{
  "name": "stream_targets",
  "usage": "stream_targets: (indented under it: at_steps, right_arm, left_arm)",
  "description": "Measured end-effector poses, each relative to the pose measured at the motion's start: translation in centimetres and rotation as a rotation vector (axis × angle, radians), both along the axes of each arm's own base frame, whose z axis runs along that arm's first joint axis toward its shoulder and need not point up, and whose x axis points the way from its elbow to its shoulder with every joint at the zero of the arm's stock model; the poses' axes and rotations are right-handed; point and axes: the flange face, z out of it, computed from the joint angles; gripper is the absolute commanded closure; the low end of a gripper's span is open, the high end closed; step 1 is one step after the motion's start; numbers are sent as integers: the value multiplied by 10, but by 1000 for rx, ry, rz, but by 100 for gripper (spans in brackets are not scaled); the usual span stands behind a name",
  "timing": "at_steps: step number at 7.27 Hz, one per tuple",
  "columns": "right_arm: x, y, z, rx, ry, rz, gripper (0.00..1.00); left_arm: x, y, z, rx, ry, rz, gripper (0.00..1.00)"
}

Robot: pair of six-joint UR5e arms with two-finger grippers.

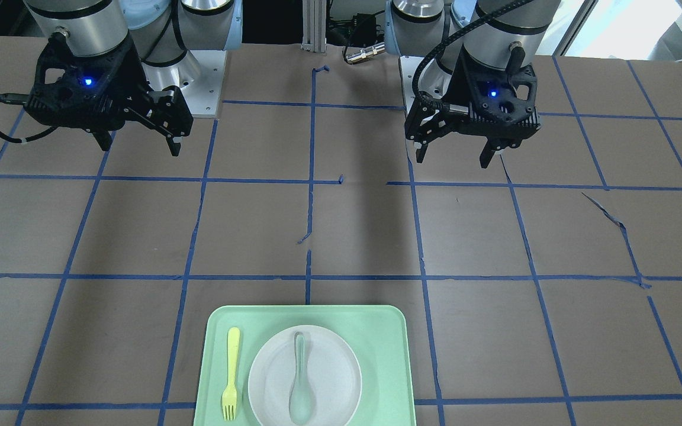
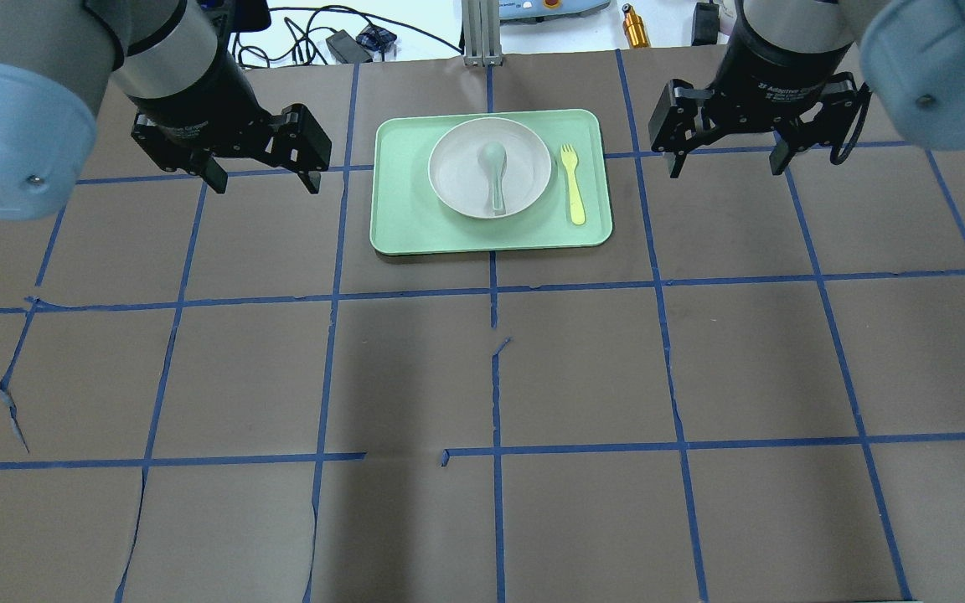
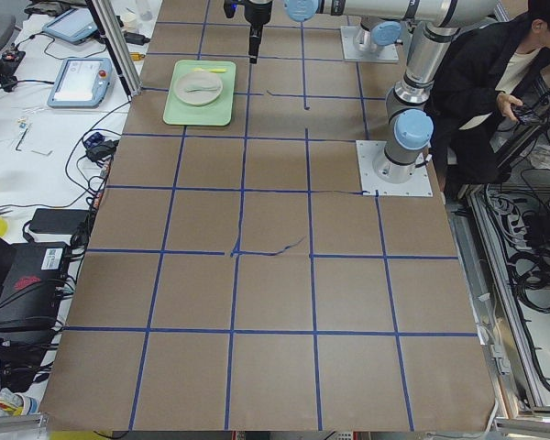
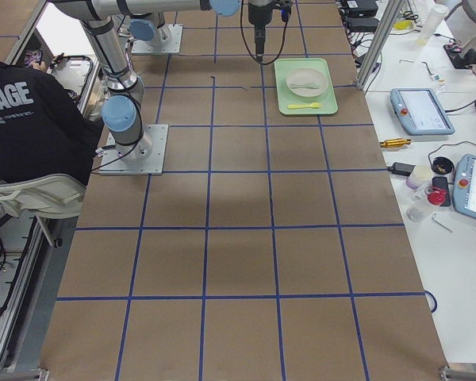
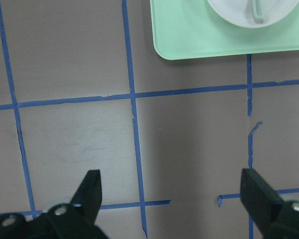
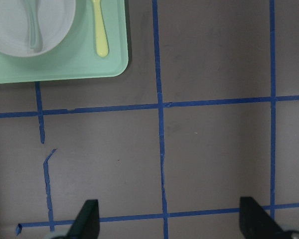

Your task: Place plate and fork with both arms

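Note:
The off-white plate (image 2: 457,167) lies on a mint-green tray (image 2: 403,218) at the table's far middle, with a grey-green spoon (image 2: 495,172) in it. The pale-yellow fork (image 2: 573,188) lies on the tray beside the plate, on its right. My left gripper (image 2: 265,186) hangs open and empty above the table left of the tray. My right gripper (image 2: 727,170) hangs open and empty right of the tray. The front view shows the plate (image 1: 329,378), the fork (image 1: 232,373), the left gripper (image 1: 452,161) and the right gripper (image 1: 140,149). The right wrist view shows the fork (image 6: 99,30).
Brown paper with a blue tape grid covers the table (image 2: 482,377). Torn tape shows near the left edge (image 2: 13,410). Cables and devices lie beyond the far edge (image 2: 348,42). A person in black (image 3: 495,82) sits beside the robot base.

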Motion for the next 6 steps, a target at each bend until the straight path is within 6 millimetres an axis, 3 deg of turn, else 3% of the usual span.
stream_targets:
  at_steps: [6]
  right_arm:
    - [1, -1, -3, 8, -10, 1, 0]
  left_arm:
    - [0, 0, -2, 2, -2, 1, 0]
